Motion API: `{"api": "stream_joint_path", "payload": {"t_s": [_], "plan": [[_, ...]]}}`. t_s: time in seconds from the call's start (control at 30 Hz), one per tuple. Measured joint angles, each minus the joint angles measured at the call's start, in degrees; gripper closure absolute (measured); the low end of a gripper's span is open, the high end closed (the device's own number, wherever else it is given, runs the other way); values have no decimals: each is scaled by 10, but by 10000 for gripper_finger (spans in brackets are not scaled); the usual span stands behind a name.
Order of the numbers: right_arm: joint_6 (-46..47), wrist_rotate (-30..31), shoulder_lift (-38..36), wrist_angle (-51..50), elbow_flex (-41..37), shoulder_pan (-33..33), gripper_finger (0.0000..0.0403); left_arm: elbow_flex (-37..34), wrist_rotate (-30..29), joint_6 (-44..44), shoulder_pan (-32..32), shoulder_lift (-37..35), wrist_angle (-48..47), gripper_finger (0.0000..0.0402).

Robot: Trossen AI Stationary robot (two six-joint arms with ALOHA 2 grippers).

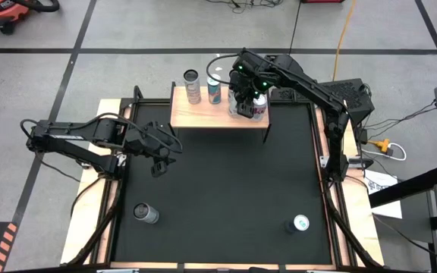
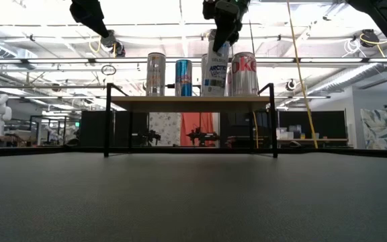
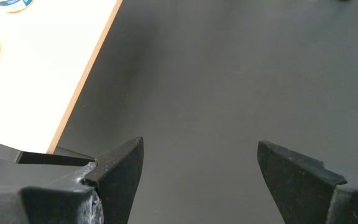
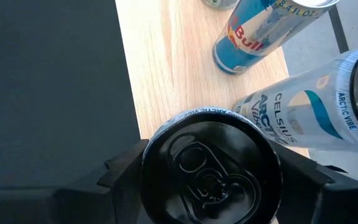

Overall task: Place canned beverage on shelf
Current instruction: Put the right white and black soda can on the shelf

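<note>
The shelf (image 1: 203, 114), a light-wood board on thin black legs, stands at the table's far edge. My right gripper (image 1: 243, 108) is over its right half, part open around a white-and-blue Arctic can (image 2: 214, 70) whose dark top (image 4: 210, 168) fills the right wrist view. The can's base reaches down to the board, and it leans slightly. Another white Celsius can (image 4: 303, 115) stands close beside it. My left gripper (image 1: 160, 155) hangs open over the mat, left of the shelf; nothing is between its fingers (image 3: 126, 165). My right gripper has the can's upper side wall, just under the top rim (image 4: 151, 146), between its two fingers (image 4: 120, 177). One finger is on the near side and one on the far side. The fingers slant down from above.
On the shelf also stand a silver can (image 1: 193, 86), a blue Red Bull can (image 1: 214, 91) and a silver-and-red can (image 1: 261, 108). Two more cans stand on the black mat, near left (image 1: 146, 214) and near right (image 1: 298, 224). The mat's middle is bare.
</note>
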Motion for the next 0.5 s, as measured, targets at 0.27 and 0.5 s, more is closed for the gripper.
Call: {"api": "stream_joint_path", "payload": {"t_s": [0.27,0.5], "plan": [[4,0,0,2,0,0,121,0,0,0,0,0,0,85],[4,0,-2,9,0,0,108,0,0,0,0,0,0,85]]}}
